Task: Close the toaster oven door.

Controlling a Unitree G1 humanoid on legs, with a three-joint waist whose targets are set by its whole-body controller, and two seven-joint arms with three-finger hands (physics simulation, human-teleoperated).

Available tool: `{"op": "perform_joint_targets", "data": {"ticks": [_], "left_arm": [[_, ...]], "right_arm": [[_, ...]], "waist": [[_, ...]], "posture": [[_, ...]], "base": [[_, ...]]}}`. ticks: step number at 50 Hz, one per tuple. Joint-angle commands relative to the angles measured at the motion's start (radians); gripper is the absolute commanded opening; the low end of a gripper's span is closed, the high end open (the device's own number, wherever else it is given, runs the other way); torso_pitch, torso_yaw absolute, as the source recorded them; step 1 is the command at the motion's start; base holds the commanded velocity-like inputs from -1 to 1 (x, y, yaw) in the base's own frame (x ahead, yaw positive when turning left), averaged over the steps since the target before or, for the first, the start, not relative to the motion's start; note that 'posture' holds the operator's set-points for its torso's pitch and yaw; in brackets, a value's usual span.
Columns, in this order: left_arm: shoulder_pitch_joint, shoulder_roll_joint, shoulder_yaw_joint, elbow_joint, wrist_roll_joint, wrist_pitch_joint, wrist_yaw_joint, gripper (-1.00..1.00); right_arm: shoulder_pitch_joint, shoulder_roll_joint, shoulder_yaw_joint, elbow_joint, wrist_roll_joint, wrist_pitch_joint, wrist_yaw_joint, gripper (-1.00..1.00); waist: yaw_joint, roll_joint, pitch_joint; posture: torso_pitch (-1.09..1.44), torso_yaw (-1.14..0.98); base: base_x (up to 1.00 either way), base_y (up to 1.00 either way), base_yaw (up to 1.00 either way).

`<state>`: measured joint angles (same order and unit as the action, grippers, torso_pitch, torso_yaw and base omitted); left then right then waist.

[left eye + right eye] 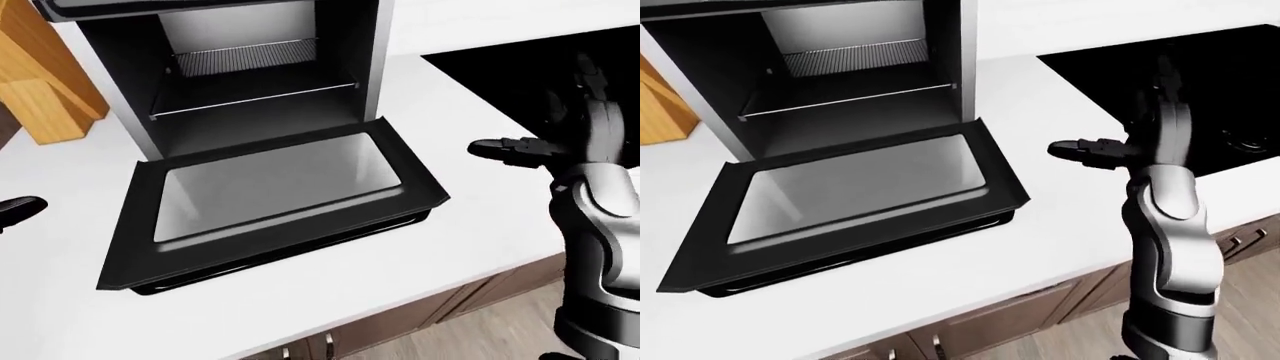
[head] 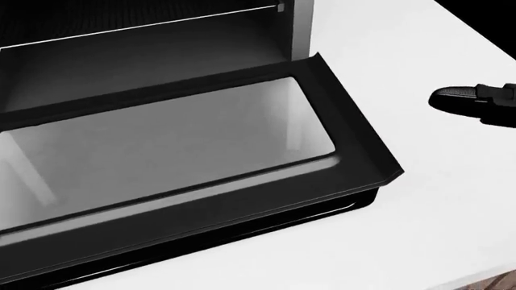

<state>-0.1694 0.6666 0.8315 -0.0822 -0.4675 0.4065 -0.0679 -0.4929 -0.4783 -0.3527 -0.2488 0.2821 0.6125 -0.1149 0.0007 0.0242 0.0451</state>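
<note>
The toaster oven (image 1: 372, 52) stands at the top of the left-eye view with its cavity open and a wire rack (image 1: 245, 55) inside. Its black door (image 1: 300, 236) with a glass pane lies folded down flat over the white counter (image 1: 470, 225); it fills the head view (image 2: 346, 175). My right hand (image 1: 1118, 129) hovers over the counter to the right of the door, apart from it, fingers spread open and empty. One finger (image 2: 460, 99) points left toward the door. Of my left hand (image 1: 18, 210) only one stretched-out finger shows, left of the door.
A wooden block (image 1: 45, 90) stands left of the oven. A black cooktop (image 1: 1210, 67) is set into the counter at the right. The counter's edge runs along the bottom, with brown cabinet fronts (image 1: 1030, 319) and a wood floor below.
</note>
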Motion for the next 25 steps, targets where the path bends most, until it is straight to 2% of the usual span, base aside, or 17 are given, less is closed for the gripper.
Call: {"op": "perform_joint_targets", "data": {"ticks": [1, 6, 10, 18, 25], "left_arm": [[-0.018, 0.029, 0.015, -0.035, -0.002, -0.029, -0.002, 1.00], [-0.019, 0.035, 0.023, -0.033, -0.009, -0.028, -0.001, 1.00], [-0.019, 0.036, 0.025, -0.040, -0.015, -0.028, 0.001, 1.00], [-0.022, 0.048, 0.033, -0.027, -0.028, -0.027, 0.018, 1.00], [-0.020, 0.046, 0.024, -0.017, 0.002, -0.050, 0.021, 1.00]], "right_arm": [[-0.027, -0.009, -0.002, -0.016, -0.069, -0.072, 0.034, 1.00], [-0.053, -0.004, 0.030, 0.061, -0.202, -0.159, 0.088, 1.00], [-0.078, 0.008, 0.030, 0.081, -0.228, -0.152, 0.114, 1.00], [-0.115, 0.007, 0.078, 0.202, -0.362, -0.303, 0.157, 1.00], [-0.157, 0.024, 0.114, 0.309, -0.478, -0.382, 0.175, 1.00]], "waist": [[-0.001, 0.005, -0.021], [-0.002, 0.008, -0.024], [-0.004, 0.011, -0.026], [-0.007, 0.016, -0.027], [-0.010, 0.020, -0.027]], "posture": [[0.00, 0.00], [0.00, 0.00], [0.00, 0.00], [0.00, 0.00], [0.00, 0.00]], "base": [[0.00, 0.00, 0.00], [0.00, 0.00, 0.00], [0.00, 0.00, 0.00], [0.00, 0.00, 0.00], [0.00, 0.00, 0.00]]}}
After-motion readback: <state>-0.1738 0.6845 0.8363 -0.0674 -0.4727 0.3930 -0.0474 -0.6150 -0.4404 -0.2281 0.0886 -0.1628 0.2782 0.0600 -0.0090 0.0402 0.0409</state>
